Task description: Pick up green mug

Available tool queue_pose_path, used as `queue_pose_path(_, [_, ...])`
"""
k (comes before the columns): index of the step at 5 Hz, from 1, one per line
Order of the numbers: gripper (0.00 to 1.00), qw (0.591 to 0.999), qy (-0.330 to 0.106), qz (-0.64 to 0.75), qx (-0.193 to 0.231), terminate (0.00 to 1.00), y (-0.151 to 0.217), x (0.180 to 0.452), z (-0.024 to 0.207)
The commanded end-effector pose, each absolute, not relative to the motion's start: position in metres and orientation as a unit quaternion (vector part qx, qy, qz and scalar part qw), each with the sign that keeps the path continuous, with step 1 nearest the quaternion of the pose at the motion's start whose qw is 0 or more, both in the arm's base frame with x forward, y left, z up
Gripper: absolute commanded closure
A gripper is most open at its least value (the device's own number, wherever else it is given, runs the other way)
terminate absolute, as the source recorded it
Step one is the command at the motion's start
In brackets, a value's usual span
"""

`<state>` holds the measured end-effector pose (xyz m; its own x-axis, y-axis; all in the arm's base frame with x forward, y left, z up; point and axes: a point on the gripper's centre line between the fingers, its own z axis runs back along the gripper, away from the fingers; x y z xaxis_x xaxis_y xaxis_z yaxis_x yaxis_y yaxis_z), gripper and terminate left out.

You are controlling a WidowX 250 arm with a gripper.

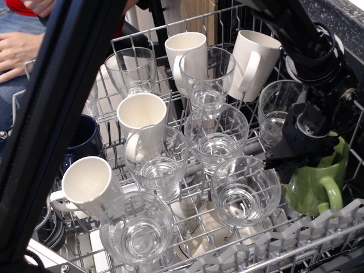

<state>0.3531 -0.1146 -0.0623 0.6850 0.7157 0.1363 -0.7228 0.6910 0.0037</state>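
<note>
The black robot arm [310, 40] slants down from the upper right, its gripper [304, 149] sunk over the rim of the olive-green glossy ceramic mug [315, 185] at the wire rack's [239, 17] right edge; whether the gripper is clamped or spread cannot be told

I count 1 green mug [314, 187] at the rack's right edge, 1 navy mug [84, 143] at left edge. White mugs: 4. Clear glasses: 8 that I can make out, incl. 1 mostly hidden at left edge. 1 gripper [304, 156].
</note>
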Motion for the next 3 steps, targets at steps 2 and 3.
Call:
queue_pose_path(2, [1.0,0.919,-0.096,0.379,-0.057,0.0,-0.109,0.358,-0.023])
queue_pose_path(3, [1.0,0.917,-0.082,0.378,-0.096,0.0,-0.114,0.359,0.005])
